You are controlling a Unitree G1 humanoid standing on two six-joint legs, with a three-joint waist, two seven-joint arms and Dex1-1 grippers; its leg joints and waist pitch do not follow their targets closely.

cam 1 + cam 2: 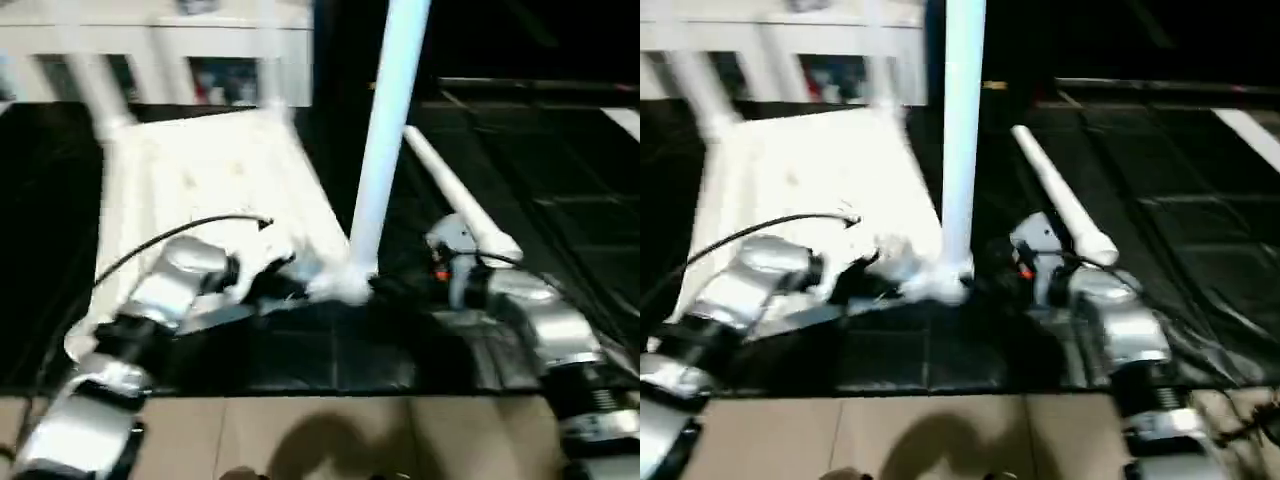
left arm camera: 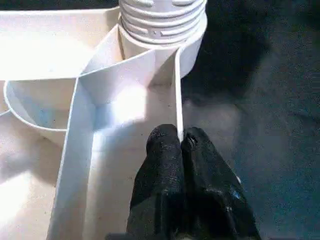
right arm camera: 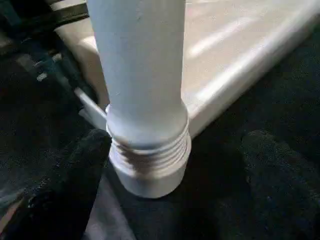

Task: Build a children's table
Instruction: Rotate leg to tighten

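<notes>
The left gripper (image 2: 181,142) pinches a rib of the upturned table top (image 1: 200,170). The right gripper (image 3: 172,165) stands wide around the upright leg (image 1: 385,130) at 3 o'clock of the top's near corner socket (image 3: 150,180).

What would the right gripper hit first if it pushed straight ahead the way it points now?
Likely the upright leg at its threaded base, standing between the open right gripper's fingers; depth is hard to judge.

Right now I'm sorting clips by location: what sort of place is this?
Probably an indoor room used as an assembly area. The upturned table top lies on black floor mats over pale flooring, with a white glass-door cabinet behind.
</notes>
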